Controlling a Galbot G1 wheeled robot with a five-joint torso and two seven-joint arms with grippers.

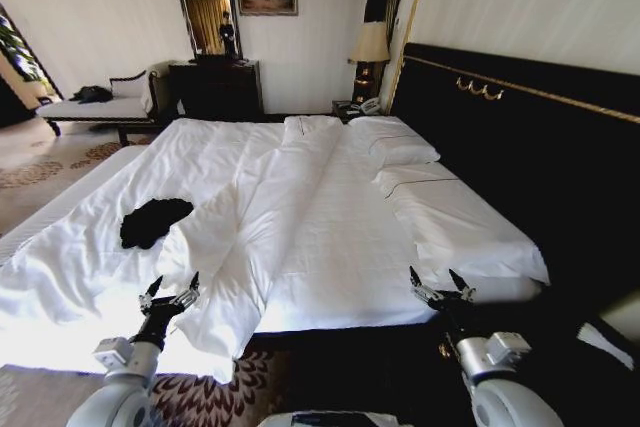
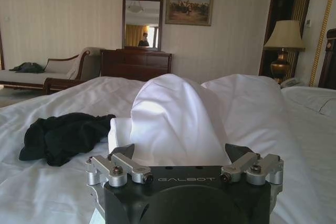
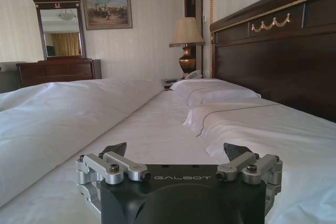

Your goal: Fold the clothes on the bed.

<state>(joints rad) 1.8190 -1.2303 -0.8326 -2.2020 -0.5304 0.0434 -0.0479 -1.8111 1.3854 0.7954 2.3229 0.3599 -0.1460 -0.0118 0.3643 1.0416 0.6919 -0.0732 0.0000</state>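
Observation:
The clothes [image 1: 152, 220] are a crumpled black heap lying on the left part of the bed [image 1: 330, 237], on the white duvet. In the left wrist view the clothes [image 2: 63, 136] lie beyond and to one side of my left gripper [image 2: 183, 153], apart from it. My left gripper [image 1: 170, 290] hovers open over the bed's near edge, a short way in front of the heap. My right gripper [image 1: 441, 284] is open too, at the near edge by the pillow side, holding nothing; the right wrist view has it [image 3: 178, 150] low over the sheet.
A raised fold of duvet [image 2: 178, 114] runs down the middle of the bed. White pillows [image 1: 400, 152] lie by the tall dark headboard [image 1: 520, 137]. A dark dresser [image 1: 215, 87], a lamp [image 1: 370, 47] and a pale bench [image 1: 100, 107] stand along the far wall.

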